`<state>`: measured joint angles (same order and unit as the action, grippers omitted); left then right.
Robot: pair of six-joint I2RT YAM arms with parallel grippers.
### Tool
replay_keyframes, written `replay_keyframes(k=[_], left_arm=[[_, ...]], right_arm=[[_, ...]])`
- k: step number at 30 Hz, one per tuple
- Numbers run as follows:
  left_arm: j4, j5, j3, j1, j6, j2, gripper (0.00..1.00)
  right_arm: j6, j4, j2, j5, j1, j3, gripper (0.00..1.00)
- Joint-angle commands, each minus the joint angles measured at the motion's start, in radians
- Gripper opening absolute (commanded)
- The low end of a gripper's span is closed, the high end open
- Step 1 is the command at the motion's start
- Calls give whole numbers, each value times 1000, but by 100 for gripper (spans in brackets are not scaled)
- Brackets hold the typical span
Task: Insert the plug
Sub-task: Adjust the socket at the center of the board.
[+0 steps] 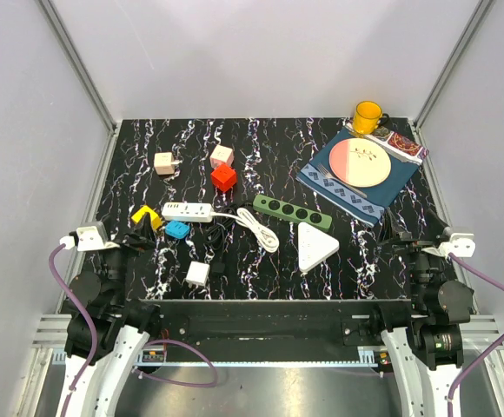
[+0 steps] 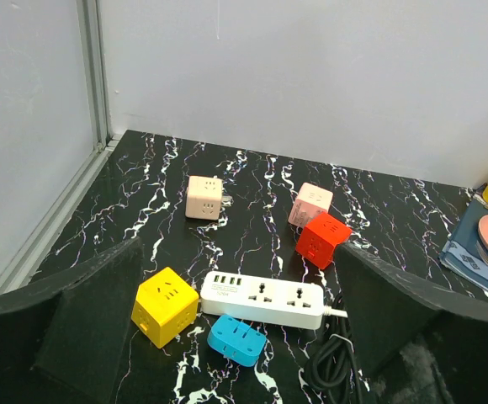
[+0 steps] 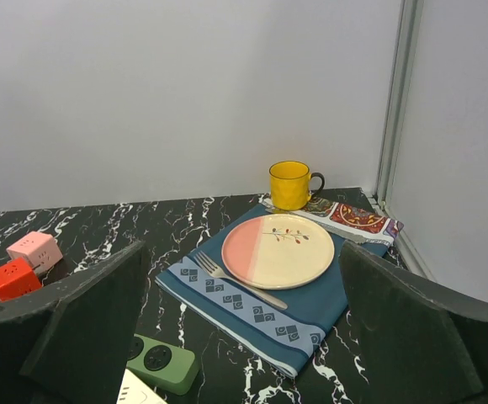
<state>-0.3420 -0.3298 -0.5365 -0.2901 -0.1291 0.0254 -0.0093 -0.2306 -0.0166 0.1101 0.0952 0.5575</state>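
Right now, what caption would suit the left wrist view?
Open left hand facing a white power strip, yellow cube, blue adapter and red cube.

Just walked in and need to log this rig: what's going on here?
Nothing is being handled yet. Both arms sit at the near edge of the table, with the left gripper and the right gripper open and empty. The white power strip, the green power strip and the red cube adapter lie untouched. The white strip's sockets, seen from the left wrist, have nothing plugged in.
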Motion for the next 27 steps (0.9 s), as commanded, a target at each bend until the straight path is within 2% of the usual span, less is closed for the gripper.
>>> replay_keyframes(k=[1,7,11,16,21,25,27], left_arm=[[49,-14,-5,-4,11,-5,99],[46,-18,-5,-11,11,-5,99],[43,-28,-6,-18,11,-8,99],[41,-41,-6,-26,9,-8,99],[34,-57,-5,-27,6,-13,99],[34,-63,-6,-30,5,-15,99],[35,-64,-6,-34,5,-15,99]], right_arm=[[3,-10,4,-15,-2,39,100],[45,-21,-9,-18,-3,53,100],[98,-73,-78,-90,-2,119,100],[227,-171,-262,-158,-3,226,100],[282,-226,-469,-269,-3,314,100],[307,-231,-572,-418,-3,334,100],[347,-248,-626,-405,-3,334,100]])
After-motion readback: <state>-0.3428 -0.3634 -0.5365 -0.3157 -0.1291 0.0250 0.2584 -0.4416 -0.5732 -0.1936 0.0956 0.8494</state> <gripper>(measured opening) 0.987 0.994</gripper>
